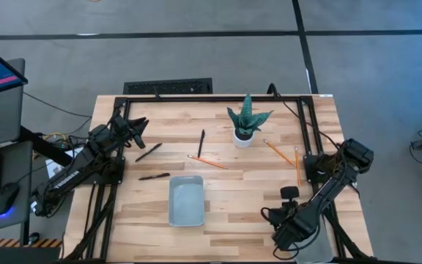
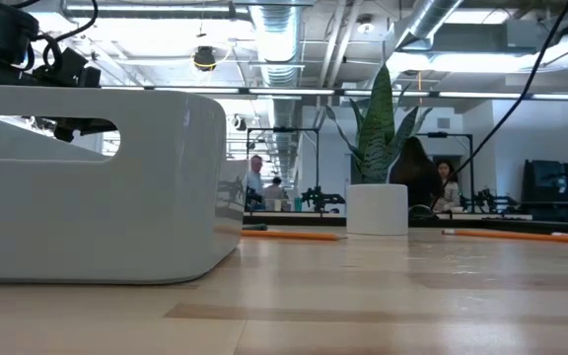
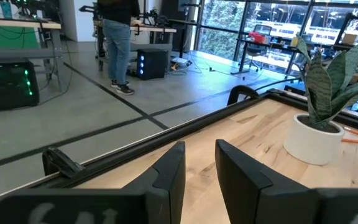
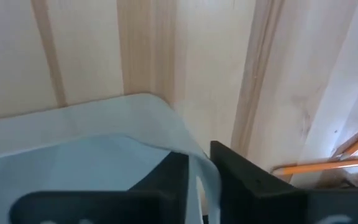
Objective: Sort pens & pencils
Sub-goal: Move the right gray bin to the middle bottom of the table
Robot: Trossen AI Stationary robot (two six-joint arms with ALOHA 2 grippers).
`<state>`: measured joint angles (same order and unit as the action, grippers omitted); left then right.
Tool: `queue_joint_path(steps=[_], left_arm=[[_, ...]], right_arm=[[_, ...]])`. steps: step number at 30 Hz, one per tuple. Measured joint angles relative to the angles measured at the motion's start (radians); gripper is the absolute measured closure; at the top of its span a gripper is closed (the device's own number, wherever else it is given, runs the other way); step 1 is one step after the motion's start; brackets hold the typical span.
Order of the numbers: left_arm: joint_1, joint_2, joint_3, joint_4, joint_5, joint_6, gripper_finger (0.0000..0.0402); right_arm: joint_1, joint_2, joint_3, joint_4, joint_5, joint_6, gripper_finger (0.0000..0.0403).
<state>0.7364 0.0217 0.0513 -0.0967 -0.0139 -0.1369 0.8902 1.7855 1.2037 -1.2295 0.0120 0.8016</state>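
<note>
Three black pens lie on the table's left half: one (image 1: 148,152) and another (image 1: 154,176) near my left gripper (image 1: 139,132), the third (image 1: 201,143) left of the plant. One orange pencil (image 1: 207,161) lies mid-table. Two more pencils (image 1: 275,150) (image 1: 297,165) lie toward the right edge. A pale blue tray (image 1: 185,199) sits toward the table's near edge. My left gripper (image 3: 199,144) hovers at the far left with its fingers a narrow gap apart. My right gripper (image 4: 199,155), also narrowly open, is low on the right, with a tray's rim, near the corner (image 4: 166,115), between its fingers.
A potted plant in a white pot (image 1: 244,128) stands far of centre, between pens and pencils. A black frame (image 1: 218,97) runs along the far and side edges. In the low view the tray wall (image 2: 87,187) fills the left. People stand in the room beyond (image 3: 120,37).
</note>
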Motion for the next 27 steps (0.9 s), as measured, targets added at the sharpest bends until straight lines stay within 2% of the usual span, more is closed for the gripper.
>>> queue_joint_path(steps=[8,17,27], left_arm=[[0.0,0.0,0.0,0.0,0.0,-0.003,0.0323],[0.0,0.0,0.0,0.0,-0.001,-0.003,0.0323],[0.0,0.0,-0.001,0.0,-0.001,-0.003,0.0323]], right_arm=[[-0.031,-0.003,0.002,0.01,-0.019,-0.051,0.0371],[-0.046,-0.001,0.001,0.015,0.008,-0.057,0.0351],[-0.046,-0.001,0.001,0.014,0.013,-0.054,0.0358]])
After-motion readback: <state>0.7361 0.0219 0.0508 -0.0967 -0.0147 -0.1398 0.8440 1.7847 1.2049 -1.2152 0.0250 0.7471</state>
